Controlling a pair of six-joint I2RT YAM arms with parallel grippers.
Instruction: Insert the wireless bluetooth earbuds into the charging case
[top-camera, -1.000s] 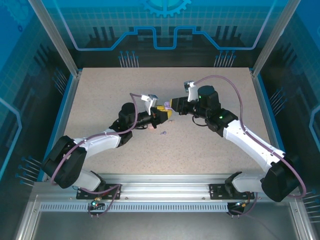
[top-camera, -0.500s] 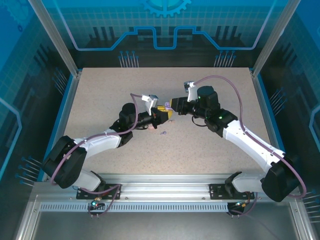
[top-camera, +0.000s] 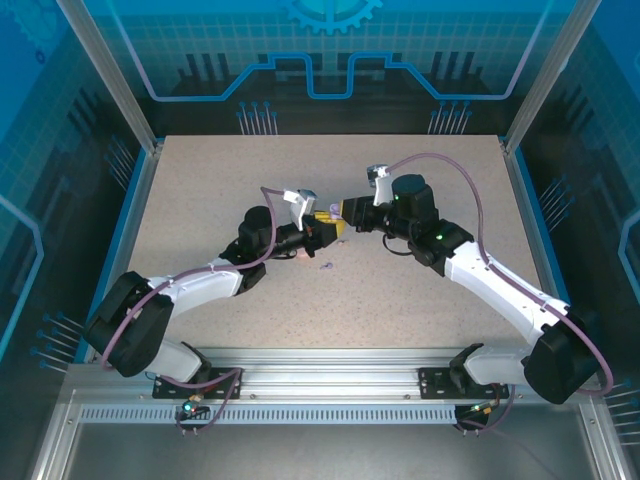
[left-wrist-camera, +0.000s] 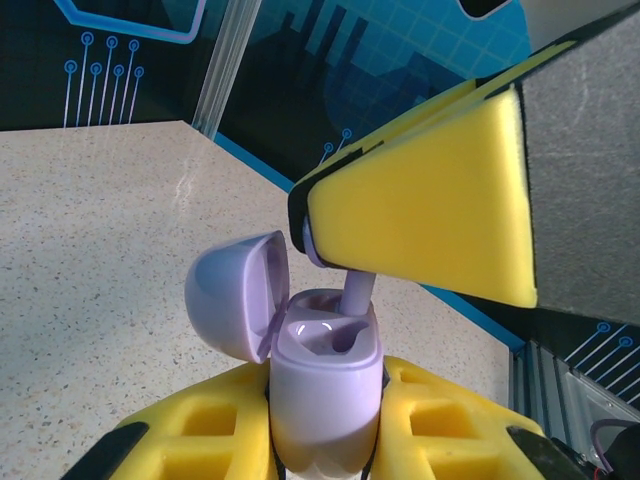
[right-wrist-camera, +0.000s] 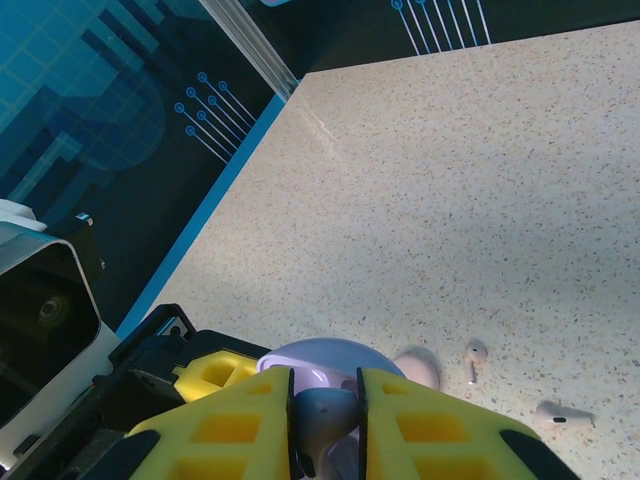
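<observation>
My left gripper (left-wrist-camera: 325, 425) is shut on a purple charging case (left-wrist-camera: 325, 385), held upright with its lid (left-wrist-camera: 232, 295) swung open to the left. My right gripper (right-wrist-camera: 325, 415) is shut on a purple earbud (right-wrist-camera: 325, 422) right above the case. The bud's stem (left-wrist-camera: 355, 298) reaches down into the case's far slot; the near slot looks vacant. In the top view both grippers meet at mid-table, left (top-camera: 322, 232) and right (top-camera: 340, 212). A pale pink earbud (right-wrist-camera: 474, 352) and another small bud (right-wrist-camera: 560, 413) lie on the table beyond the case.
A pale pink round thing (right-wrist-camera: 418, 368) sits on the table just behind the purple case. A small purple bud (top-camera: 325, 266) lies on the speckled tabletop (top-camera: 400, 300) near the left gripper. Blue walls and metal posts ring the table.
The right arm has shifted slightly, easing the earbud toward the case. The left arm and the case have stayed still.
</observation>
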